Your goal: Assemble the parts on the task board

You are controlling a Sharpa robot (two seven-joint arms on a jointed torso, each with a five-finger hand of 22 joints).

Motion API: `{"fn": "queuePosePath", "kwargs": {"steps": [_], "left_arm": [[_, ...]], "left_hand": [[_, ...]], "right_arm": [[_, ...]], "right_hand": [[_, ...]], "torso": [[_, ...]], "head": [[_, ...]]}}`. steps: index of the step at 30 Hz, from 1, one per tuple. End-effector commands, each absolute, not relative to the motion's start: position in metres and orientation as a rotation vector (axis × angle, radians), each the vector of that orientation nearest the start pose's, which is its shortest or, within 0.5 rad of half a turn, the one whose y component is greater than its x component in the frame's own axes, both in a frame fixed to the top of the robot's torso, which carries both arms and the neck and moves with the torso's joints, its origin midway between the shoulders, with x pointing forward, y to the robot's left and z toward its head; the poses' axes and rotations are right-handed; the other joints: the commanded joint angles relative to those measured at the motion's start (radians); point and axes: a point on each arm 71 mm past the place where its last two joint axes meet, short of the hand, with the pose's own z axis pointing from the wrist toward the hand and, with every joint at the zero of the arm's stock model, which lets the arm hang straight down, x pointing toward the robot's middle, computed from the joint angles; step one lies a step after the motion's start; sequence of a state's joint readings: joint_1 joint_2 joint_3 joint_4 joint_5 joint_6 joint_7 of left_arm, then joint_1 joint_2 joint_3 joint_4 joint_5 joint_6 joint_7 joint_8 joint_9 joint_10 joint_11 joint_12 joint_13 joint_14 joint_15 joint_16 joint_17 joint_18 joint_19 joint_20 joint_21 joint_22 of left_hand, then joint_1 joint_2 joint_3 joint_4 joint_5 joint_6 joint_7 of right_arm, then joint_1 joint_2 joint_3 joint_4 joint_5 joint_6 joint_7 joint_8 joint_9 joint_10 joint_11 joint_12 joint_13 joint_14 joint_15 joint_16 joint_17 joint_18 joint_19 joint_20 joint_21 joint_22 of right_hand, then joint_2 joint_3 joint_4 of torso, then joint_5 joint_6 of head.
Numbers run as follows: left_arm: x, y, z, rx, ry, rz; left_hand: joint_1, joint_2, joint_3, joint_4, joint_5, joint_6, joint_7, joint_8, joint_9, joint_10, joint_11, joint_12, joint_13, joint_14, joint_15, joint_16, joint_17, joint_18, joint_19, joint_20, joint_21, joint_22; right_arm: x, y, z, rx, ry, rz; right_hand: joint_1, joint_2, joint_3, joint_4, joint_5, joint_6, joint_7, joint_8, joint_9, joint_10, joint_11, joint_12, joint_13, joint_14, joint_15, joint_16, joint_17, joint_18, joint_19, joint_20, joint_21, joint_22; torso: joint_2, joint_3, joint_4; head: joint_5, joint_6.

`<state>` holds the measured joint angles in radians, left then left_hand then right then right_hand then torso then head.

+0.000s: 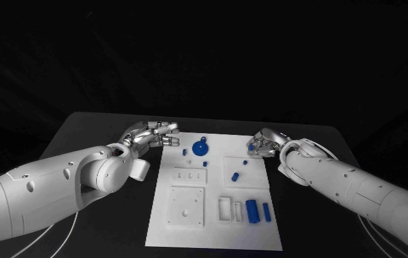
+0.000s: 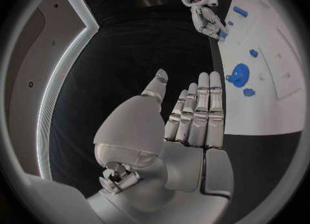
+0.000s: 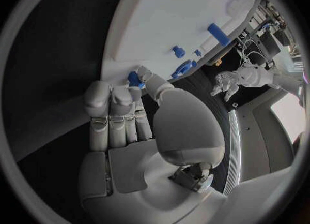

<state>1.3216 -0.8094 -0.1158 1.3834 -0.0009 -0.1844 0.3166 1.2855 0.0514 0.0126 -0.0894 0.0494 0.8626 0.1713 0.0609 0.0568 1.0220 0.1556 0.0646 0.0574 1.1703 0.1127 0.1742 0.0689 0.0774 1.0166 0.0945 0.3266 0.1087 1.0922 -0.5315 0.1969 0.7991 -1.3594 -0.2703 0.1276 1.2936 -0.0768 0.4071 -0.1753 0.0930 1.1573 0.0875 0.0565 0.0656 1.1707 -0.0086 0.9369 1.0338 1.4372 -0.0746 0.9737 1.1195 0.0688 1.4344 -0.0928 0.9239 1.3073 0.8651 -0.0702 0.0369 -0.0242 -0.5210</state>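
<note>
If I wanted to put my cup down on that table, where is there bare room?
Bare black table lies at the far left corner, beyond the left hand, and in strips along both long sides of the task board. The board itself is crowded: blue parts, a round blue part, white blocks. The right hand pinches a small blue part at its edge.

Black table, dark backdrop

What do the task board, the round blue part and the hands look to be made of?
Task board: likely matte white plastic, flat, with raised moulded pockets. Round blue part: probably plastic, uniform saturated blue with no gloss. Left robot hand and right robot hand: silvery, metal-looking shells with soft highlights, though painted plastic is possible.
</note>
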Motion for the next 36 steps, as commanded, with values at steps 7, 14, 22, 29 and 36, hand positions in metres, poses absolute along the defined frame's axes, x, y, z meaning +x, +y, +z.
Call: {"fn": "queuePosePath", "kwargs": {"steps": [7,14,22,29,36], "left_arm": [[0.524,0.227,-0.156,-1.041,1.502,-1.535],[0.524,0.227,-0.156,-1.038,1.51,-1.53],[0.523,0.226,-0.157,-0.973,1.622,-1.488],[0.526,0.214,-0.155,-0.878,1.773,-1.425],[0.535,0.201,-0.151,-0.847,1.868,-1.238]], "left_hand": [[-0.004,0.001,0.001,-0.004,0.003,-0.01,0.0,-0.001,0.001,-0.005,0.0,-0.004,0.001,-0.004,-0.001,0.004,-0.001,0.006,-0.007,0.0,0.007,-0.002],[-0.003,0.003,0.0,-0.005,0.003,-0.011,0.0,-0.002,0.001,-0.003,0.0,-0.004,0.001,-0.003,-0.002,0.005,-0.001,0.006,-0.007,-0.001,0.008,-0.002],[-0.016,0.012,-0.004,0.003,0.003,0.121,-0.022,0.006,0.007,0.136,-0.041,0.003,0.003,0.046,-0.029,0.03,0.004,0.002,0.025,-0.022,0.03,0.008],[-0.029,0.013,-0.012,0.012,0.005,0.157,-0.052,0.006,0.008,0.371,-0.118,0.023,0.01,0.201,-0.107,0.158,0.072,-0.021,0.122,-0.098,0.136,0.068],[-0.031,0.008,-0.034,0.019,0.003,0.211,-0.077,0.004,0.01,0.485,-0.164,0.106,0.031,0.188,-0.161,0.419,0.262,-0.054,0.106,-0.165,0.337,0.211]], "right_arm": [[0.588,-0.266,-0.219,0.167,1.588,0.542],[0.587,-0.264,-0.216,0.165,1.557,0.54],[0.582,-0.25,-0.195,0.118,1.516,0.56],[0.577,-0.23,-0.171,0.064,1.5,0.57],[0.567,-0.196,-0.158,0.013,1.524,0.58]], "right_hand": [[-0.001,0.01,0.038,-0.01,-0.018,0.019,-0.004,0.007,0.005,0.008,-0.005,0.007,0.003,0.005,-0.004,0.007,0.004,-0.001,0.004,-0.003,0.015,0.116],[0.0,0.004,0.004,-0.003,-0.017,0.029,-0.008,0.007,0.004,0.019,-0.008,0.013,0.008,0.008,-0.006,0.012,0.01,-0.003,0.009,-0.005,0.028,0.118],[0.002,0.003,0.006,0.001,-0.024,0.033,-0.01,0.006,0.004,0.028,-0.011,0.012,0.008,0.015,-0.008,0.018,0.015,-0.005,0.019,-0.008,0.053,0.124],[0.003,-0.007,0.008,0.008,-0.03,0.037,-0.012,0.007,0.004,0.036,-0.013,0.012,0.011,0.019,-0.009,0.022,0.02,-0.006,0.024,-0.009,0.067,0.127],[0.003,-0.015,0.01,0.014,-0.036,0.04,-0.013,0.006,0.004,0.039,-0.013,0.01,0.012,0.02,-0.01,0.024,0.025,-0.006,0.026,-0.009,0.069,0.127]], "torso": [[0.0,0.0004,0.0006],[0.0,0.0013,-0.0015],[-0.007,0.0027,-0.0077],[-0.03,0.0037,-0.0137],[-0.055,0.0087,-0.0194]], "head": [[0.0,-0.001],[0.001,0.001],[0.006,0.01],[0.016,0.008],[0.031,0.0]]}}
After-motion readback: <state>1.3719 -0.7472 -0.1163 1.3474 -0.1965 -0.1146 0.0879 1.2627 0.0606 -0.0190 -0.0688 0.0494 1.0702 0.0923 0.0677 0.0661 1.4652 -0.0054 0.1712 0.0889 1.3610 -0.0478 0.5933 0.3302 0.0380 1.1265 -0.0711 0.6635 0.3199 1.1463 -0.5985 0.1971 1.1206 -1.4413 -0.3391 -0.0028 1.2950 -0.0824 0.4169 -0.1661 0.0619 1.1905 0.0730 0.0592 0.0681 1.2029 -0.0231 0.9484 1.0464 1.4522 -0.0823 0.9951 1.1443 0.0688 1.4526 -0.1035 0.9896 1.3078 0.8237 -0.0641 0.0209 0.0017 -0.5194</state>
